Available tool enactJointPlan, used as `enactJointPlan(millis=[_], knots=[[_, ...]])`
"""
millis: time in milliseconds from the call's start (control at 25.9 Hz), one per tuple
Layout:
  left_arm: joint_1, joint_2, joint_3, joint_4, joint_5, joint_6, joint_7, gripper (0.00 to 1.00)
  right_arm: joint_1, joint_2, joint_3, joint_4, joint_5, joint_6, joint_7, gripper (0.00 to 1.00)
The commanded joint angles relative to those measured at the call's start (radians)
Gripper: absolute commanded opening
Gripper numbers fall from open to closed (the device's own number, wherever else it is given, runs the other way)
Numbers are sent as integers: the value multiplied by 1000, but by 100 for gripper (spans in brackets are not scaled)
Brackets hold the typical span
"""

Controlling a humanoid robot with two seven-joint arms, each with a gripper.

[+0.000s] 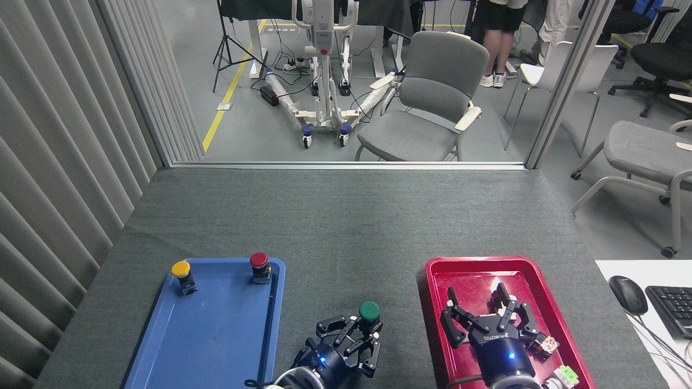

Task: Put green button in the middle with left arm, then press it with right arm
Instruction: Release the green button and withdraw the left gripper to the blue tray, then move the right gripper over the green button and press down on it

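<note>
The green button (369, 312) is held in my left gripper (363, 329), which is shut on its black body. Button and gripper hang over the bare grey-green mat (346, 232), between the blue tray (162, 335) and the red tray (476, 267). Whether the button touches the mat I cannot tell. My right gripper (478, 302) stands open over the red tray, fingers spread and holding nothing, to the right of the button.
A yellow button (181, 272) and a red button (259, 263) stand at the far end of the blue tray. Small coloured blocks (549, 344) lie at the red tray's near right. A mouse (627, 294) and keyboard (670, 308) sit on a white surface at right.
</note>
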Motion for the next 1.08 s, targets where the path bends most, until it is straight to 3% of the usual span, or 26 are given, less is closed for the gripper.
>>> enactJointPlan(millis=[0, 77, 193, 232, 271, 309, 425, 580, 735, 890, 1044], knots=[[-9, -3, -2, 36, 1, 56, 1, 5, 6, 0, 6, 0, 0, -1, 1, 98], [-7, -3, -2, 56, 1, 71, 1, 22, 10, 2, 19, 0, 0, -3, -3, 97], [-7, -3, -3, 71, 2, 77, 1, 58, 13, 3, 25, -10, 0, -12, -7, 92], [-7, -2, -3, 71, 2, 77, 2, 72, 16, 5, 28, -13, -2, -15, -7, 91], [-6, 0, -3, 71, 2, 74, 4, 96, 19, 8, 35, -14, 0, -20, -7, 91], [-4, 3, -5, 70, 1, 66, 4, 100, 20, 11, 43, -14, 0, -21, -7, 89], [2, 10, -3, 35, 1, 63, 4, 100, 22, 15, 51, -14, 0, -23, -7, 82], [51, 30, -2, -111, 7, 63, 1, 100, 23, 18, 77, -14, 0, -54, -7, 51], [165, 122, 32, -364, 17, 86, -1, 100, 22, 21, 94, -14, 3, -121, -7, 20], [306, 136, 199, -591, 16, 120, 10, 100, 14, 52, 152, 7, 54, -136, -7, 9], [356, 129, 368, -651, 16, 171, 1, 100, -6, 75, 201, 27, 77, -138, -6, 2]])
